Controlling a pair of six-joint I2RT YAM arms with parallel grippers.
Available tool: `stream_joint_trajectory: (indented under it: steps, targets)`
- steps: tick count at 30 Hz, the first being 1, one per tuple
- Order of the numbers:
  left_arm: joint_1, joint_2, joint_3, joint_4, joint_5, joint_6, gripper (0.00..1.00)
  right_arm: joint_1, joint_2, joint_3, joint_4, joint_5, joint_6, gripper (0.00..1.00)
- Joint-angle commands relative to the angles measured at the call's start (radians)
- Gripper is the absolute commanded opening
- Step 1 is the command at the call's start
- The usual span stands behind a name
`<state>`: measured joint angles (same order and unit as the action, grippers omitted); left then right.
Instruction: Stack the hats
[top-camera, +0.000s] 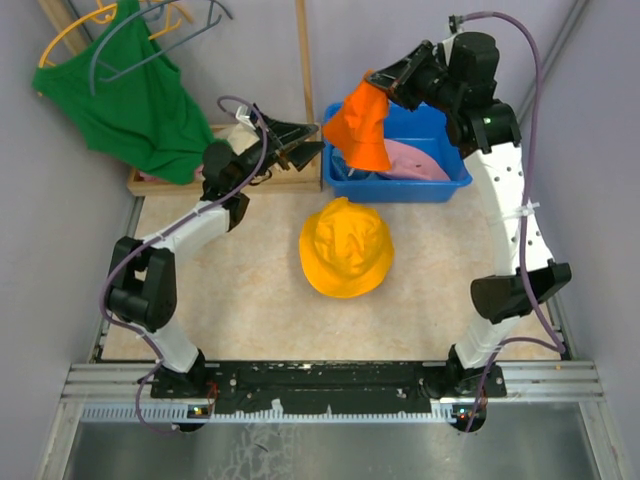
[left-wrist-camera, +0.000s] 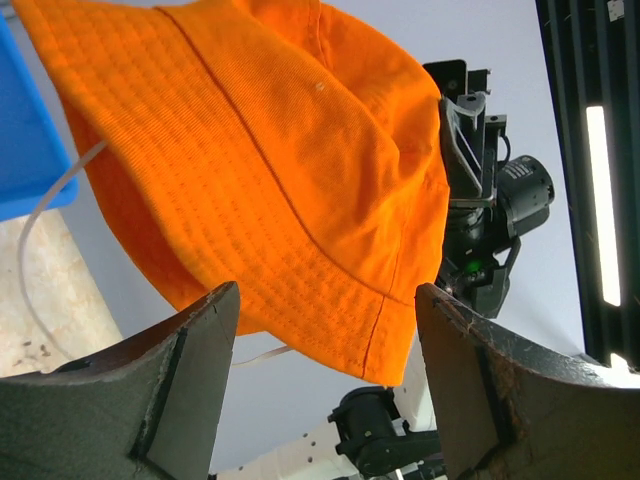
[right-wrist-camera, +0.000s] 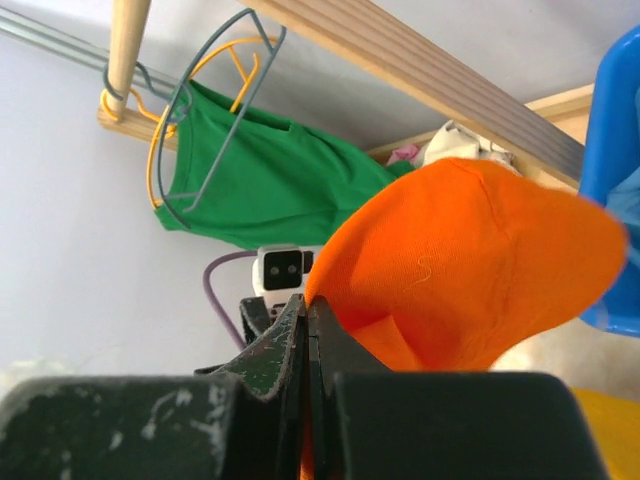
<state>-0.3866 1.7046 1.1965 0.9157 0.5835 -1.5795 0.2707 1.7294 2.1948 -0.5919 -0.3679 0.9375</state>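
Two hats matter now. Right claw (top-camera: 374, 82) is pinched fully shut on the bright orange fabric bucket hat (top-camera: 360, 125), which hangs in the air over the blue plastic bin (top-camera: 455, 185). Left claw (top-camera: 312, 140) stands wide apart just beside it, gripping nothing (contact with the cloth not evident). Yellow-orange bucket hat (top-camera: 346, 247) lies crown-up mid-tabletop (top-camera: 230, 300). Step in hand: carrying the second hat. Next move, as I judge it: bring it over the yellow crown, lower, release centred.
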Motion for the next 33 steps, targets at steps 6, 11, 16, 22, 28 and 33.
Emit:
stream_joint_trajectory:
  steps: [6,11,16,22,28,33]
  targets:
    - [-0.019,0.016,0.037,-0.008,-0.014,0.054,0.77,0.024,-0.12,0.013,0.082,-0.02,0.032,0.0]
    - [-0.025,0.006,0.035,-0.034,-0.024,0.077,0.77,0.024,-0.115,0.026,0.089,-0.034,0.048,0.0]
    - [-0.025,0.02,0.038,0.002,-0.056,0.071,0.77,0.027,-0.111,0.042,0.069,-0.051,0.052,0.0]
    - [-0.039,0.085,0.107,0.034,-0.052,0.045,0.77,0.046,-0.137,0.002,0.062,-0.052,0.047,0.0]
    - [-0.065,0.123,0.141,0.058,-0.044,0.028,0.77,0.05,-0.169,-0.079,0.089,-0.045,0.046,0.0]
    - [-0.07,0.116,0.122,0.069,-0.048,0.026,0.76,0.05,-0.17,-0.095,0.097,-0.046,0.049,0.0]
